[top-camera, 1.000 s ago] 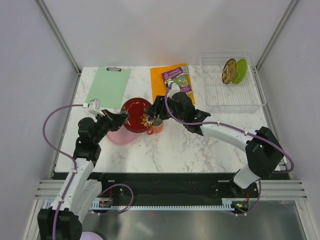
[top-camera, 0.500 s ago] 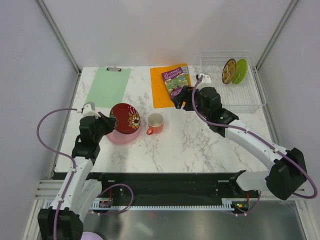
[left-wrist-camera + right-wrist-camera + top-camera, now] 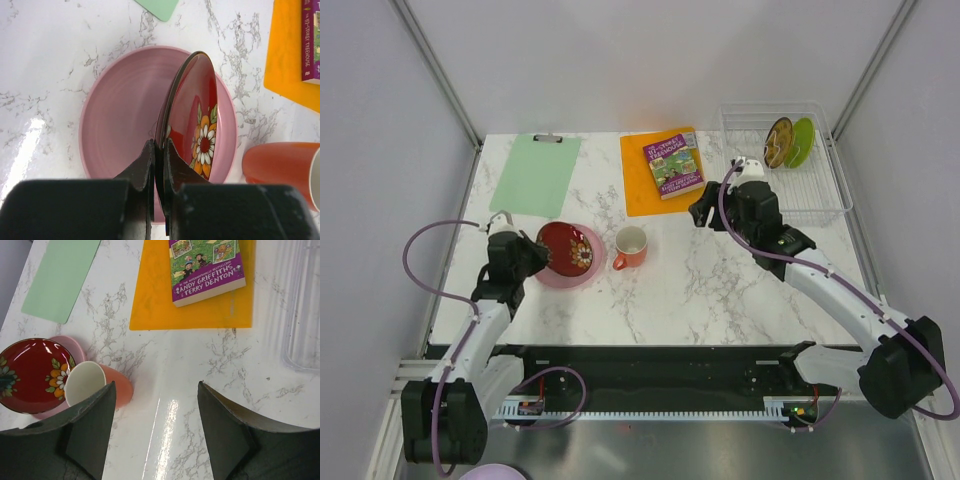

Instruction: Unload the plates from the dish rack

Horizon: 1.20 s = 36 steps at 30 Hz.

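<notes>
Left jaws clamp red plate [image 3: 194, 107] rim over pink plate [image 3: 117, 107], right jaws open

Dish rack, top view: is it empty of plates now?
No, a brown-and-yellow plate and a lime green plate stand on edge in the dish rack.

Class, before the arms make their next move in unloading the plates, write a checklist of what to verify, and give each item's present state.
1. Left jaws shut on the rim of the dark red plate: ok.
2. That plate lying flat on the pink plate: not ok; it is tilted over it, held by its rim.
3. Right jaws open with nothing between them: ok.
4. Dish rack emptied: not ok; the brown-and-yellow plate and the lime green plate stand on edge in it.
5. Mug apart from the pink plate: ok, by a narrow gap.
</notes>
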Tool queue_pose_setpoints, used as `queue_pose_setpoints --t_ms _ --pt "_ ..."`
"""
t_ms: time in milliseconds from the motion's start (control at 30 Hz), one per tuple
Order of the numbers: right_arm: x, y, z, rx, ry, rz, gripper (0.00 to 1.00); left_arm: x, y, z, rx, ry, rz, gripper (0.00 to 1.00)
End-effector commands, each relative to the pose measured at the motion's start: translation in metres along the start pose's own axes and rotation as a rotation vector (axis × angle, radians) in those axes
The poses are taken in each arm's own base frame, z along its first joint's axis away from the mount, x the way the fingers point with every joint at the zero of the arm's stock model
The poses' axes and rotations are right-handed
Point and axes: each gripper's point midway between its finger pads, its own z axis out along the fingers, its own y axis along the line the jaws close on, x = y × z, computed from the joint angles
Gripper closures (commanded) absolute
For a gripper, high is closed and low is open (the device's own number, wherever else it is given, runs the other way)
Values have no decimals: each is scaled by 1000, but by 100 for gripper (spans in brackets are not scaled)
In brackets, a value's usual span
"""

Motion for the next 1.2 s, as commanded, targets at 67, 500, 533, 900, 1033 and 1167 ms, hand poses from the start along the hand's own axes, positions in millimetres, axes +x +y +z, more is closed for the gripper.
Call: queue_pose_setpoints --t_ms 67,500,533,900,1033,1167 --pt "-8 -9 -6 28 -23 -25 27 -16 -6 13 35 -77 3 98" --pt "-13 -24 -4 89 -22 -36 26 3 12 19 -38 -17 24 49" --pt "-16 -25 -5 95 -27 -44 26 3 12 19 -38 -17 24 47" --pt "-45 -53 -6 239 -74 -110 23 7 17 22 -62 25 73 23" --pt "-70 -71 -9 354 -122 -152 21 8 20 21 -81 43 91 18" --pt "-92 -98 -10 515 -162 -204 19 0 18 16 -90 37 105 16"
